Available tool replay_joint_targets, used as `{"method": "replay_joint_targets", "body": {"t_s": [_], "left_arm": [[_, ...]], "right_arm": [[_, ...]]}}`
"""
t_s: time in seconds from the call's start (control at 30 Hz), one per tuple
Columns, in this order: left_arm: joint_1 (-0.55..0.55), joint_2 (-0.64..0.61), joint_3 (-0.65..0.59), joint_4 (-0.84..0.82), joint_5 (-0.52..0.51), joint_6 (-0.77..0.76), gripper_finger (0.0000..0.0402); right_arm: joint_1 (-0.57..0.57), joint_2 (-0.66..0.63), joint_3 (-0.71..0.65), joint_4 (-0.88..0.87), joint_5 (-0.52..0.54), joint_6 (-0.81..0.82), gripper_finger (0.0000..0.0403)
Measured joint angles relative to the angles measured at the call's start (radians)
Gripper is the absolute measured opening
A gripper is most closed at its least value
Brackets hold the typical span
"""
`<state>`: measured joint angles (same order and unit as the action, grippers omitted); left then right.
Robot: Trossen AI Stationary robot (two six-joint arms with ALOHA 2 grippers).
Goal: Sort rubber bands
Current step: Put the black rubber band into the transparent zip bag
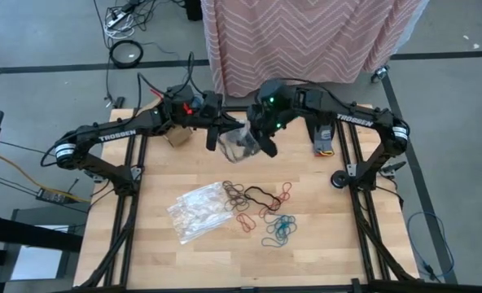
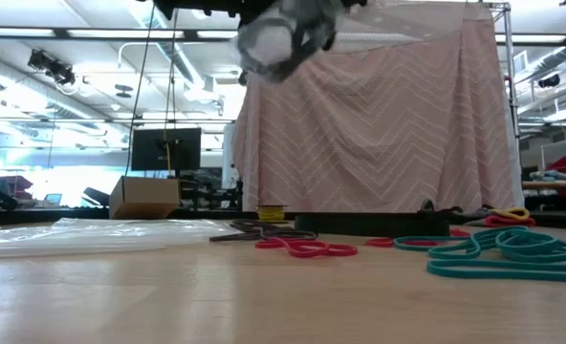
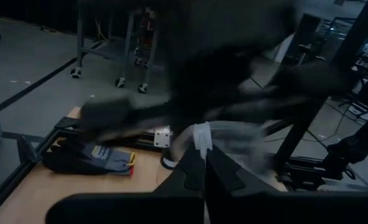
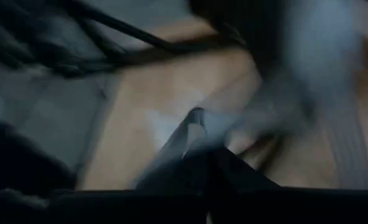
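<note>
A clear crinkly plastic bag (image 1: 239, 146) hangs high above the far middle of the table, also seen at the top of the low view (image 2: 272, 40). My left gripper (image 1: 225, 135) and my right gripper (image 1: 259, 140) are both shut on it, from either side. The rubber bands lie loose on the wooden tabletop below, near the middle: black (image 1: 259, 195), brown (image 1: 234, 195), red (image 1: 245, 221) and teal (image 1: 280, 230). The low view shows the red (image 2: 307, 248) and teal (image 2: 503, 250) ones flat on the wood. My left gripper pinches a whitish edge of the bag (image 3: 201, 135) between its two fingers, coming about level from the table's left. The bag is lifted clear of the table. My right gripper pinches the bag's other side (image 4: 196, 121) between its fingers, slanting down from the right; blur hides the rest.
A second clear plastic bag (image 1: 196, 210) lies flat on the table left of the bands. A small cardboard box (image 1: 176, 137) stands at the far left, a small black round disc (image 1: 339, 180) at the right. A pink patterned cloth (image 1: 306, 41) hangs behind the table.
</note>
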<state>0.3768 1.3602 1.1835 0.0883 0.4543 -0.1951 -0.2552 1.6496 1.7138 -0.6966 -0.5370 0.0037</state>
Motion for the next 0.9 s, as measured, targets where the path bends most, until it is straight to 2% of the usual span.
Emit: {"method": "replay_joint_targets", "body": {"t_s": [0.03,0.1,0.13,0.17,0.23,0.27,0.4,0.43,0.47,0.53,0.67,0.7,0.77,0.9], "left_arm": [[0.001,0.000,0.000,-0.004,-0.001,0.001,0.0000],[0.001,0.000,0.000,-0.005,-0.011,0.003,0.0000],[0.001,0.000,0.000,-0.005,-0.014,0.003,0.0000],[0.001,0.000,0.000,-0.007,-0.015,0.003,0.0000],[0.001,0.002,0.000,-0.009,-0.017,0.003,0.0000],[0.001,0.002,0.000,-0.009,-0.017,0.003,0.0000],[-0.001,0.002,0.000,-0.009,-0.008,0.003,0.0000],[-0.001,0.002,0.000,-0.010,-0.007,0.003,0.0000],[-0.001,0.002,0.000,-0.010,-0.007,0.003,0.0000],[0.001,0.002,0.000,-0.009,-0.011,0.003,0.0000],[0.001,0.002,0.000,-0.010,-0.015,0.003,0.0000],[0.001,0.002,0.000,-0.010,-0.015,0.003,0.0000],[0.001,0.002,0.000,-0.013,-0.015,0.003,0.0000],[0.001,0.002,0.000,-0.013,-0.014,0.003,0.0000]], "right_arm": [[0.007,-0.005,0.003,-0.003,0.096,0.010,0.0000],[0.018,-0.012,0.003,-0.067,0.396,0.074,0.0000],[0.017,-0.011,0.000,-0.084,0.498,0.105,0.0000],[0.008,-0.008,0.000,-0.080,0.538,0.117,0.0000],[0.000,-0.008,0.000,-0.054,0.510,0.112,0.0000],[0.000,-0.010,0.000,-0.038,0.433,0.094,0.0000],[0.019,-0.010,0.000,0.002,-0.021,0.043,0.0000],[0.023,-0.010,0.000,0.015,-0.084,0.037,0.0000],[0.029,-0.010,0.001,0.019,-0.099,0.030,0.0000],[0.037,-0.010,0.001,0.011,-0.020,0.020,0.0000],[0.039,-0.010,0.001,-0.025,0.340,0.081,0.0000],[0.035,-0.010,0.001,-0.029,0.384,0.100,0.0002],[0.027,-0.010,0.001,-0.013,0.370,0.100,0.0011],[0.035,-0.019,0.001,-0.003,0.259,0.056,0.0048]]}}
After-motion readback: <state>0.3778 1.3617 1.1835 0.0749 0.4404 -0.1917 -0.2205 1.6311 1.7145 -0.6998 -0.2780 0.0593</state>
